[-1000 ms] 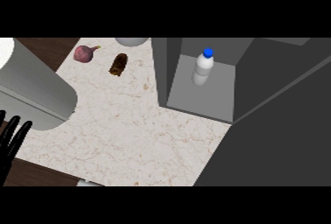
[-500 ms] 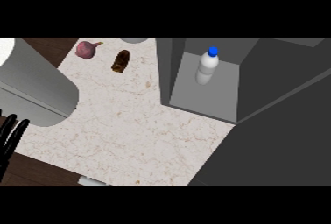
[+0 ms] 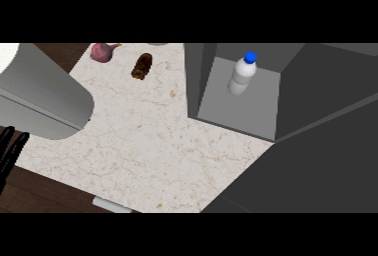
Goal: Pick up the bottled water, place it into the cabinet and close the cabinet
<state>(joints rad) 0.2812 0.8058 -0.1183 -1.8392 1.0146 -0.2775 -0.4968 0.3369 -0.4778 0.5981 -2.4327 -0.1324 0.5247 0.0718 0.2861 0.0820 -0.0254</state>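
**Water bottle in the open cabinet, left hand idle at the counter's edge**

The grey cabinet [image 3: 201, 80] fills the right side of the scene and stands open, its inside plain to see. A broad dark slab [image 3: 317, 170] spreads across the lower right. I take it for the cabinet's door swung wide, though from this angle I cannot be sure.

The pale marbled counter [image 3: 155, 145] runs from the far edge down toward the near one, with dark wood floor showing past its left corner. A bulky grey rounded form [image 3: 37, 95] leans in over the counter's left side.

The bottled water [image 3: 241, 77], white with a blue cap, stands upright inside the cabinet, near the middle of its floor.

On the far part of the counter, a brown object [image 3: 142, 66] lies just left of the cabinet. A small reddish-purple thing [image 3: 102, 51] sits a little farther left of it, near the back edge.

The left hand [image 3: 7, 142] shows only as black fingers at the left border. They are straight and point upward, holding nothing, well apart from the bottle. The right hand is nowhere to be seen.
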